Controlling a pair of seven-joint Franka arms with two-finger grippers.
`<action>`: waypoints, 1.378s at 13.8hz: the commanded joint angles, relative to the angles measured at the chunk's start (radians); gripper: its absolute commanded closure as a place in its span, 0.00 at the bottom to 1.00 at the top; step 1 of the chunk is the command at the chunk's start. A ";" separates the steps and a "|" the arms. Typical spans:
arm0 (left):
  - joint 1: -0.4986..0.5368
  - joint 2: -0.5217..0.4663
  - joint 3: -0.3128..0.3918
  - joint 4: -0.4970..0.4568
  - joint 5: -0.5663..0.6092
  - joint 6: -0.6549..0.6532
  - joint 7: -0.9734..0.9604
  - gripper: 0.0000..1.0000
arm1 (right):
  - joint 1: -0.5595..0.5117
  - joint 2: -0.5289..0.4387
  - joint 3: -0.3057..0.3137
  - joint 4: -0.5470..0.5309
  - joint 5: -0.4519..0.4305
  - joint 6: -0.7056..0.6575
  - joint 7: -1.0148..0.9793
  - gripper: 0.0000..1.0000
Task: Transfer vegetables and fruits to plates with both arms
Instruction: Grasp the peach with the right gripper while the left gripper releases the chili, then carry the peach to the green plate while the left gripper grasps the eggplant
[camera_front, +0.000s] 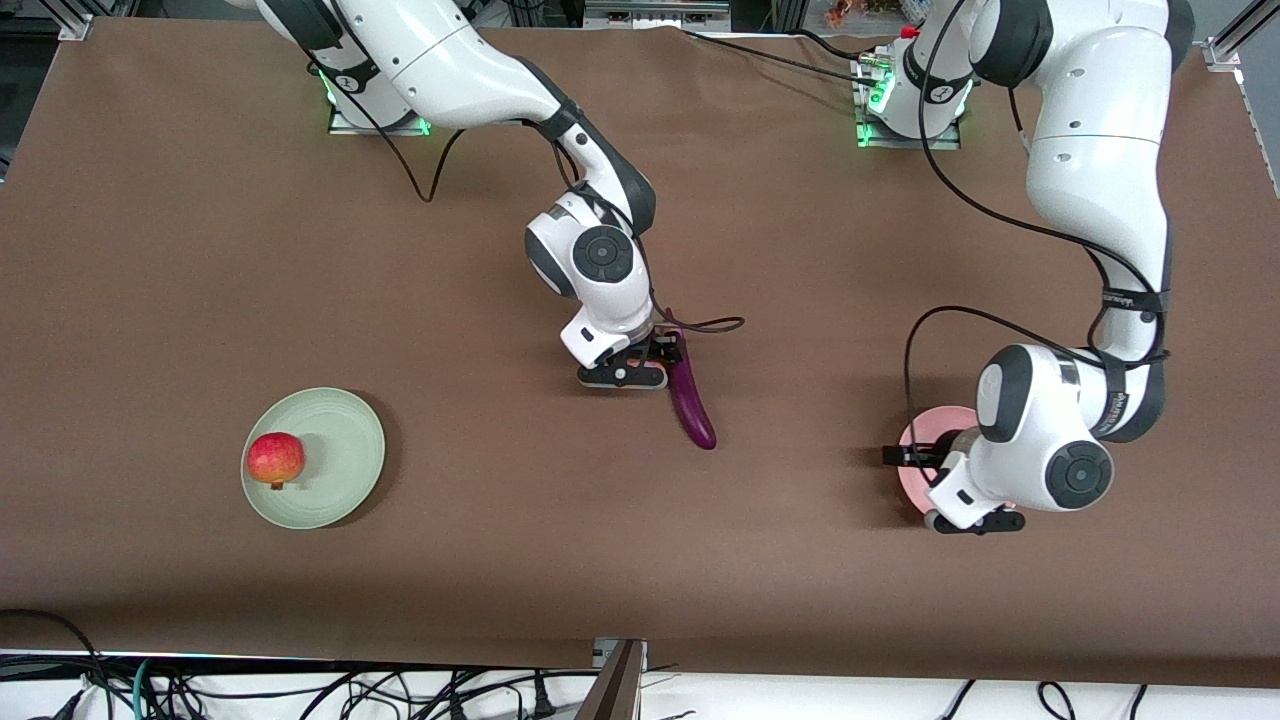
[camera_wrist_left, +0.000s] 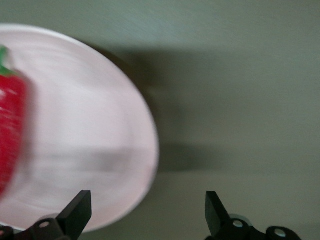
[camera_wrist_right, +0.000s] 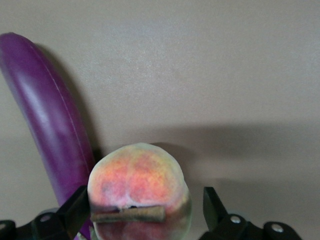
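The purple eggplant (camera_front: 692, 402) lies mid-table. My right gripper (camera_front: 663, 348) is low beside its stem end. In the right wrist view the gripper (camera_wrist_right: 142, 195) is open, with its fingers on either side of the peach (camera_wrist_right: 135, 172); the eggplant (camera_wrist_right: 47, 115) lies alongside. The front view hides the peach under the hand. My left gripper (camera_front: 908, 456) is open and empty over the rim of the pink plate (camera_front: 915, 475). The left wrist view shows that gripper (camera_wrist_left: 147, 196), the plate (camera_wrist_left: 90, 125) and the red chili (camera_wrist_left: 11, 135) lying on it. The red pomegranate (camera_front: 275, 458) sits on the green plate (camera_front: 352, 440).
The brown table runs wide between the two plates. A black cable (camera_front: 715, 325) loops onto the table by the right hand. The table's front edge has cables and a post (camera_front: 615, 680) below it.
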 joint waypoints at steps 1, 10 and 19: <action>-0.080 -0.022 -0.022 -0.008 -0.025 -0.041 -0.239 0.00 | 0.012 0.010 -0.009 -0.002 -0.018 0.032 0.013 0.15; -0.325 -0.002 -0.042 0.000 -0.146 0.074 -0.803 0.00 | -0.106 -0.072 -0.012 0.002 -0.015 -0.064 -0.149 0.69; -0.439 0.033 -0.032 -0.034 -0.022 0.250 -0.820 0.00 | -0.450 -0.129 -0.070 -0.011 -0.007 -0.277 -0.951 0.69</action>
